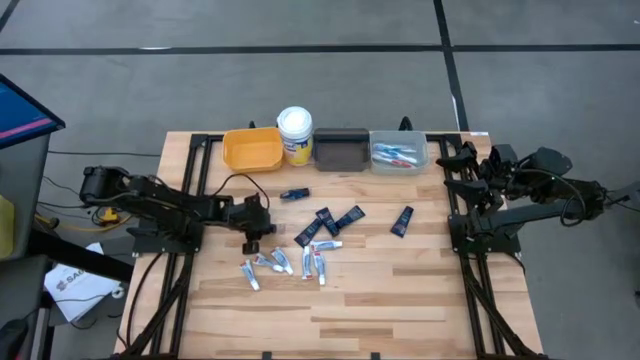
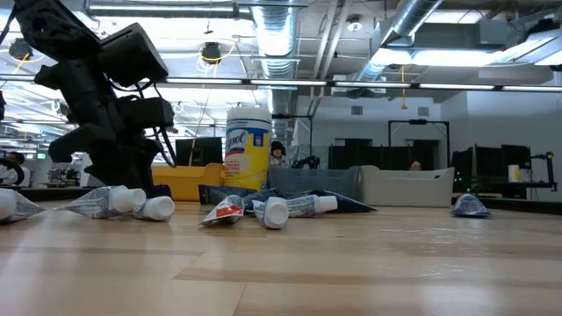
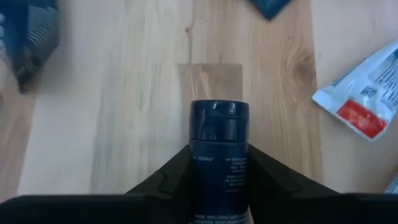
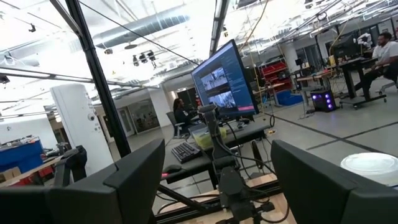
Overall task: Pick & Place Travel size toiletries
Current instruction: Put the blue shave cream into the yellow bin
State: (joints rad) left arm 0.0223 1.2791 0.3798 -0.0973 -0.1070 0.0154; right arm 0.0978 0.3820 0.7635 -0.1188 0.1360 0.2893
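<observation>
My left gripper [image 1: 255,240] stands low over the table's left middle, shut on a dark navy mini tube [image 3: 219,168] whose cap [image 3: 219,119] points away from the wrist. The gripper hides this tube in the high view. Other navy tubes [image 1: 325,218] and several small white tubes [image 1: 283,262] lie flat on the wood around it. My right gripper [image 4: 217,180] is raised at the table's right edge [image 1: 465,160], open, with nothing between its fingers. My left gripper pinches the navy tube's two sides [image 3: 198,163] between its two fingers, just behind the cap. The fingers [image 3: 168,177] slant down from the table's left side and lie along the tube. The tube lies flat, low at the wood; whether it rests there I cannot tell.
Along the far edge stand a yellow bin [image 1: 252,148], a white-lidded yellow tub [image 1: 295,130], a dark bin [image 1: 341,150] and a grey bin [image 1: 398,153] with toiletries inside. A lone navy tube [image 1: 402,220] lies toward the right. Bare wood [image 1: 400,300] spreads near the front.
</observation>
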